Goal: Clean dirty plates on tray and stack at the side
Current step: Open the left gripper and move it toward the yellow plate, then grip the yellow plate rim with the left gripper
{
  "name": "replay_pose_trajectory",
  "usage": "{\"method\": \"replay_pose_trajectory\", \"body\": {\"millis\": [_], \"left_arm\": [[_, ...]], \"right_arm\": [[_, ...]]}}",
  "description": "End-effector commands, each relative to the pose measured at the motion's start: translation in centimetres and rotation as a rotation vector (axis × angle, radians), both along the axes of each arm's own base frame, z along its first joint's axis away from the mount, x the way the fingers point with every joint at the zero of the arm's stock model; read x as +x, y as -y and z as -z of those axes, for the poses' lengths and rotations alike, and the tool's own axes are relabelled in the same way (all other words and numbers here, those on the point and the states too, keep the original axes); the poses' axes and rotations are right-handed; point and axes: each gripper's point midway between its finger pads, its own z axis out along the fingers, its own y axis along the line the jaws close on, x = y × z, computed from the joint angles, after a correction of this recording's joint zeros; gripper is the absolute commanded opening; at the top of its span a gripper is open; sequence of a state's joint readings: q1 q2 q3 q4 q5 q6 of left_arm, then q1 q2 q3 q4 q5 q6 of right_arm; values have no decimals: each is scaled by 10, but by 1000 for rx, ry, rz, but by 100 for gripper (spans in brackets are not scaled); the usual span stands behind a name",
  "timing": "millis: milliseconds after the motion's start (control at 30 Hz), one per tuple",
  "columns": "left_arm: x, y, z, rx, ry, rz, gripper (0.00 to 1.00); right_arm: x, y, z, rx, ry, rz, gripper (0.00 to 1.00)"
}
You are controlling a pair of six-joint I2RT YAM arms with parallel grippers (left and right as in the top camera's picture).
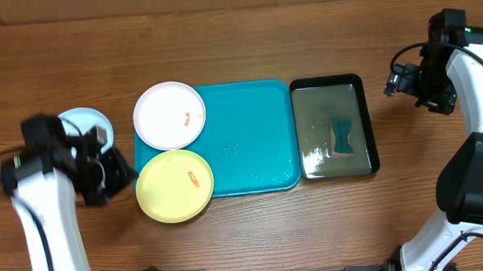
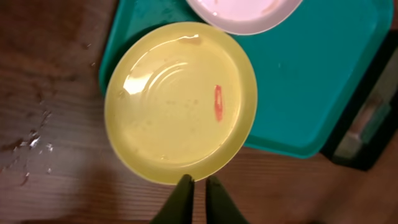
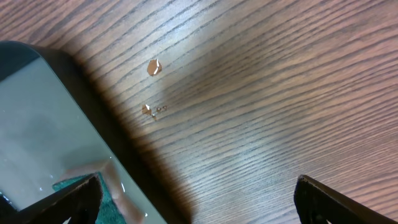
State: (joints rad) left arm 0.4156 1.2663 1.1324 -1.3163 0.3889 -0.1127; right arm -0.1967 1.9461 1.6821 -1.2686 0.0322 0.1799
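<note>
The teal tray (image 1: 254,147) lies mid-table. A white plate (image 1: 169,114) with an orange smear rests over its back left rim. A yellow-green plate (image 1: 175,185) with an orange smear overlaps its front left corner. A pale cyan plate (image 1: 84,124) sits on the table to the left, partly hidden by my left arm. My left gripper (image 1: 120,170) is shut and empty, just left of the yellow-green plate. In the left wrist view its fingertips (image 2: 198,185) sit at the rim of that plate (image 2: 180,102), with the white plate (image 2: 242,12) and tray (image 2: 311,81) beyond. My right gripper (image 1: 396,81) is open and empty.
A glossy black tray (image 1: 370,122) holding water and a teal sponge (image 1: 341,137) stands right of the teal tray. In the right wrist view my open jaws (image 3: 199,199) hover over bare wood beside the black tray's rim (image 3: 102,118). Water drops (image 3: 153,67) lie on the table.
</note>
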Motion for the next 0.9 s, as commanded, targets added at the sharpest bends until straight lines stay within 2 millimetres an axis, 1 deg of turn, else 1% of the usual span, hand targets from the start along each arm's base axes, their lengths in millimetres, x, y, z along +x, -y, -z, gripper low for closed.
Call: {"method": "replay_pose_trajectory", "body": {"millis": [0,67,100,167,200,233,300,333,467,533,600,700,767,867], "left_arm": [[-28,-15,9,141,-42,-111,19],[-33,-19,9,163,-26,-185,22],[-35,-21,9,176,-21,-213,22],[-39,-32,12,224,-38,-299,28],[-41,-38,13,250,-49,-339,29],[-41,-45,16,278,-56,-378,35],[-39,-50,24,294,-60,-402,56],[-38,-49,30,289,-66,-400,58],[-38,-43,60,244,-132,-383,56],[-39,-41,73,225,-174,-375,52],[-39,-38,82,200,-214,-365,44],[-37,-34,94,164,-260,-341,35],[-37,-34,101,158,-288,-324,33],[-36,-31,109,134,-315,-300,26]], "right_arm": [[2,2,-9,-6,30,7,100],[2,2,-9,-6,30,7,100],[2,2,-9,-6,30,7,100],[2,2,-9,-6,30,7,100],[2,2,-9,-5,30,7,100],[2,2,-9,-6,30,7,100],[2,2,-9,-6,30,7,100],[2,2,-9,-6,30,7,100],[2,2,-9,-6,30,7,100],[2,2,-9,-6,30,7,100],[2,2,-9,-6,30,7,100],[2,2,-9,-5,30,7,100],[2,2,-9,-6,30,7,100],[2,2,-9,-5,30,7,100]]}}
